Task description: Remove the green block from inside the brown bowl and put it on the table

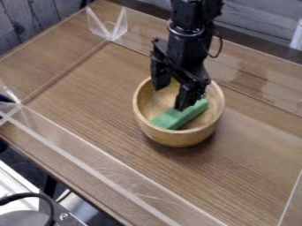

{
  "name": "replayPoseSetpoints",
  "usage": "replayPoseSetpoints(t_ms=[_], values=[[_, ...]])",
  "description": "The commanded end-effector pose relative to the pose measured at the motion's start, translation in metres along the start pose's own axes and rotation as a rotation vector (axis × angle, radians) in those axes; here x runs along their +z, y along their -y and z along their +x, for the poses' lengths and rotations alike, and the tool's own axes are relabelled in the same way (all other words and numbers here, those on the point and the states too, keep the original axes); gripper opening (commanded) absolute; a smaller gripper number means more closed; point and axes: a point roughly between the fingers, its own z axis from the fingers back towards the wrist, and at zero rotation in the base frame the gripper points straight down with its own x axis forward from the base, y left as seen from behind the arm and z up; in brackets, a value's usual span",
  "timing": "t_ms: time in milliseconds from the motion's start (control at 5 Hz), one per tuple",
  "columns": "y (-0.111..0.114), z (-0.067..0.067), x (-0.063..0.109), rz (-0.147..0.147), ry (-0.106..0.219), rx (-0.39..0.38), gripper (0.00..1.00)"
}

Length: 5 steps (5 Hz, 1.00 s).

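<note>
The brown bowl (148,121) stands on the table (83,97) near its middle. Inside it the green block (184,115) lies tilted against the right inner wall. My gripper (177,94) hangs straight down over the bowl, just above the block. Its black fingers (158,78) are spread open at about rim height, with nothing between them. The block is not touched by either finger, as far as I can see.
Clear acrylic walls (71,150) run along the table's edges, with a corner piece (112,26) at the back left. Bare wood-grain surface lies to the left of and in front of the bowl.
</note>
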Motion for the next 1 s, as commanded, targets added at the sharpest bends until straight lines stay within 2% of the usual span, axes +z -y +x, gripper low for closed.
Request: replayPoseSetpoints(t_ms=[0,200,600,800], values=[[0.0002,0.0138,0.0074,0.054,0.006,0.031,1.00],[0.0031,0.0174,0.0024,0.107,-0.038,0.068,1.00],[0.0006,0.0170,0.0055,0.102,-0.006,-0.020,1.00],[0.0015,0.0180,0.0047,0.098,0.019,-0.020,1.00]])
